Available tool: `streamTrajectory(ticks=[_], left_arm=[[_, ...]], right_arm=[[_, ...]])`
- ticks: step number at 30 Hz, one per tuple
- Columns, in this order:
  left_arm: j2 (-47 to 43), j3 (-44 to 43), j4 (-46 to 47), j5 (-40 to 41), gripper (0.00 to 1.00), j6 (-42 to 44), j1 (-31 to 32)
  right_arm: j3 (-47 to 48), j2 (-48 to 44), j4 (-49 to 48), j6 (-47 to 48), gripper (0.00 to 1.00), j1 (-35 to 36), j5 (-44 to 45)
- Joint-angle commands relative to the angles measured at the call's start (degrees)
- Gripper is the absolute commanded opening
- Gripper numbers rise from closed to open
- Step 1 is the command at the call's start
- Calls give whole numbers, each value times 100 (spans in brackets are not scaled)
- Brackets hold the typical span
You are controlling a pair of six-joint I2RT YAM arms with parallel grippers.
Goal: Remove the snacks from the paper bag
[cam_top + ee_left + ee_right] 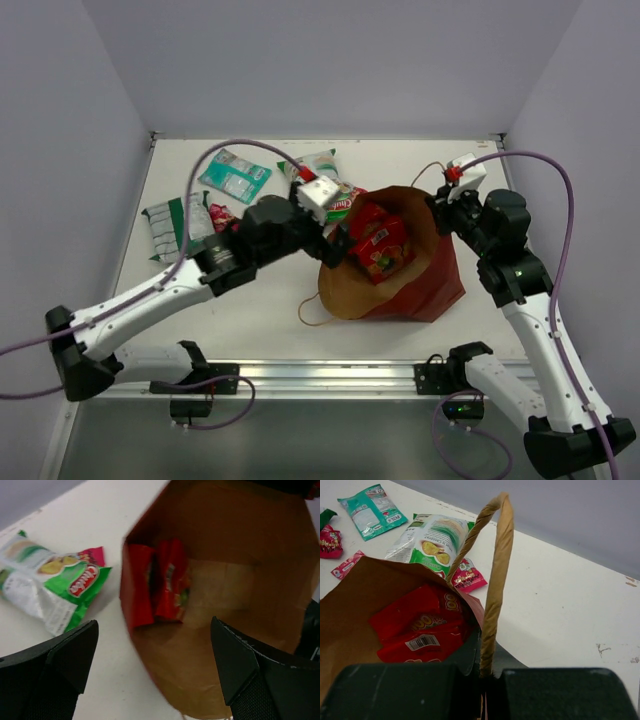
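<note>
Progress check, how far along?

Me: most snacks (pixel 235 175) are out on the worktop (pixel 260 310), red packets (pixel 380 245) left inside the paper bag (pixel 400 295). My left pincer (pixel 154 625) hangs wide open at its mouth, right pincer (pixel 487 675) pinches the twine handle (pixel 496 580).

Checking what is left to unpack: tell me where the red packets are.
In the top view the red packets lie inside the paper bag, right of centre, just past the open left hand at the bag's mouth.
</note>
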State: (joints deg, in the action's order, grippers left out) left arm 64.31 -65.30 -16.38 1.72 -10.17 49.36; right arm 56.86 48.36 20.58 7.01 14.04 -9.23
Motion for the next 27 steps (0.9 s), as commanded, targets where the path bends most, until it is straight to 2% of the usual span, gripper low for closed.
streamTrajectory(ticks=[1, 3, 6, 10, 15, 23, 27], left_arm=[[947, -702, 241, 997, 99, 253, 1074], [1336, -1098, 232, 1215, 98, 200, 1399], [2057, -1563, 162, 1497, 96, 183, 1558], [3171, -2284, -303, 2016, 93, 156, 1567], [3991, -2865, -523, 2254, 88, 104, 1428], [4274, -2875, -717, 1631, 74, -160, 1207], [4352, -2743, -638, 1533, 72, -195, 1216]], right_arm=[[238, -90, -388, 73, 2, 55, -131], [211, -107, -379, 64, 2, 63, -96], [141, -186, -414, 64, 2, 72, -52], [71, -248, -441, 55, 2, 90, -52], [-43, -327, -484, 47, 2, 107, 0], [-123, -406, -572, 55, 2, 107, 124], [-123, -371, -564, 38, 2, 107, 62]])
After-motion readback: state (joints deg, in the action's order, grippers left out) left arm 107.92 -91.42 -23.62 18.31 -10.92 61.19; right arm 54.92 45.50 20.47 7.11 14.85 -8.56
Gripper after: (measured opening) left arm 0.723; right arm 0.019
